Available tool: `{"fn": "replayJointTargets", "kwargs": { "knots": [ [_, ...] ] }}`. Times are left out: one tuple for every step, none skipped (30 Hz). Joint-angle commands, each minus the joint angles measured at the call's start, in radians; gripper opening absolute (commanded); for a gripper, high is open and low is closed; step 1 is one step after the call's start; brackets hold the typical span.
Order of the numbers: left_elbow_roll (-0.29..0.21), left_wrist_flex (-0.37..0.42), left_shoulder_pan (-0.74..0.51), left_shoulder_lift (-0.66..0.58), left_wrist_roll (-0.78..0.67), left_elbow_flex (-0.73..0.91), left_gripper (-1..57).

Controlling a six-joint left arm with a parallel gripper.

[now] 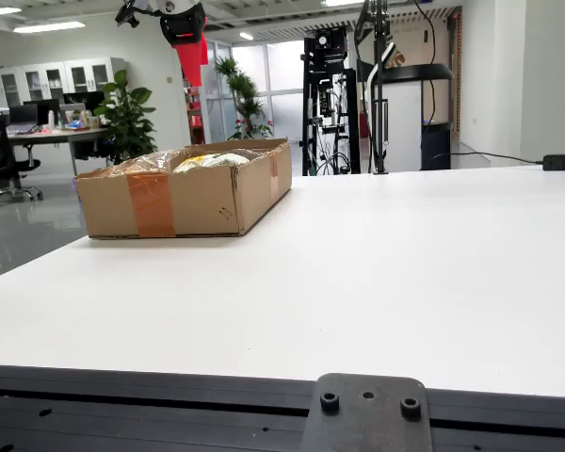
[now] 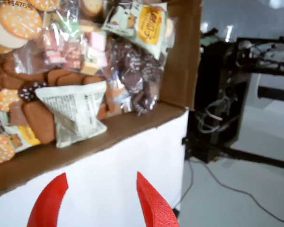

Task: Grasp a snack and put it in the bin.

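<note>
An open cardboard box (image 1: 184,193) stands on the far left part of the white table (image 1: 377,273), filled with snack packets. In the wrist view I look down into the box (image 2: 180,61): a white printed packet (image 2: 73,111), a yellow-labelled packet (image 2: 149,23), clear bags of brown biscuits (image 2: 132,71) and orange dotted packs (image 2: 14,23). My red gripper (image 1: 192,66) hangs high above the box's back edge. In the wrist view the gripper (image 2: 99,191) is open, its two red fingertips (image 2: 54,196) spread apart with nothing between them.
A black equipment rack (image 1: 334,104) and stand sit behind the table's far edge. A black power strip (image 1: 562,162) lies at the far right. A dark mounting plate (image 1: 367,414) is at the table's front edge. Office desks and plants (image 1: 127,113) stand beyond on the left.
</note>
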Motion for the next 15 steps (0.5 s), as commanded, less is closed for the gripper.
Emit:
{"fn": "replayJointTargets", "kwargs": {
  "knots": [
    [-0.001, 0.039, -0.036, 0.007, 0.038, 0.003, 25.7],
    [-0.001, 0.049, -0.046, 0.008, 0.044, 0.005, 23.6],
    [-0.001, 0.059, -0.056, 0.009, 0.049, 0.008, 20.9],
    [-0.001, 0.069, -0.066, 0.008, 0.051, 0.013, 17.9],
    [0.0, 0.08, -0.076, 0.007, 0.052, 0.019, 14.8],
    [0.0, 0.09, -0.087, 0.005, 0.053, 0.027, 11.8],
    [0.0, 0.101, -0.098, 0.002, 0.052, 0.036, 9.4],
    [0.0, 0.111, -0.108, -0.002, 0.052, 0.046, 7.5],
    [0.0, 0.121, -0.119, -0.007, 0.051, 0.058, 6.0],
    [0.0, 0.131, -0.13, -0.014, 0.05, 0.072, 4.7],
    [0.001, 0.14, -0.141, -0.022, 0.048, 0.087, 3.7],
    [0.001, 0.149, -0.152, -0.033, 0.045, 0.105, 3.0],
    [0.001, 0.156, -0.163, -0.046, 0.042, 0.125, 2.3],
    [0.001, 0.161, -0.173, -0.062, 0.037, 0.147, 1.8],
    [0.001, 0.166, -0.184, -0.081, 0.032, 0.172, 1.4]
  ]
}}
